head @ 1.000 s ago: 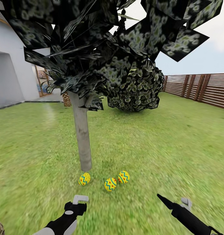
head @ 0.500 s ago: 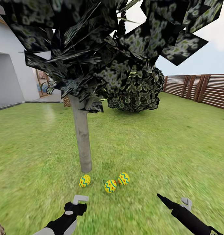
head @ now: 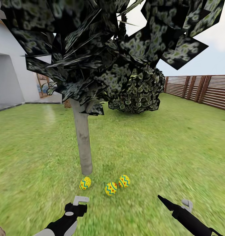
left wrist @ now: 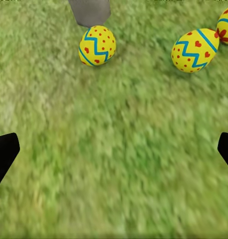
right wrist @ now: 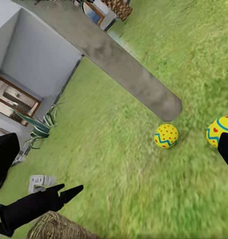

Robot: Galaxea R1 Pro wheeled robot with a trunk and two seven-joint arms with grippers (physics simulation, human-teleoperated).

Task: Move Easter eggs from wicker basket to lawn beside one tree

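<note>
A: Where are the eggs?

B: All three on the lawn (head: 165, 147) at the foot of the tree (head: 83, 141). From my head camera the left egg (head: 85, 183) lies just beside the base of the pale grey trunk. The middle egg (head: 111, 188) and the right egg (head: 124, 181) sit close together a little off to the trunk's right, nearly touching. I cannot tell whether they touch.

A: Left arm?

B: The left gripper (head: 80, 200) hangs low over the grass, short of the left egg and apart from it. On my left wrist camera both dark fingers (left wrist: 4, 152) stand wide at the frame's edges with bare grass between them: released, holding nothing. That camera shows the dotted egg by the trunk base and the heart-marked egg.

A: Right arm?

B: The right gripper (head: 174, 204) reaches in low at the right, well apart from the eggs. One black pointed finger (head: 165, 201) and a grey part show on the head camera; dark finger edges sit at both sides of the right wrist frame with nothing between. Spread, empty.

A: Basket?

B: A woven tan rim, the wicker basket (right wrist: 59, 226), shows on my right wrist camera, near the left arm. Its inside is hidden. Behind: the white house (head: 7, 78) and the slatted fence (head: 204, 90).
</note>
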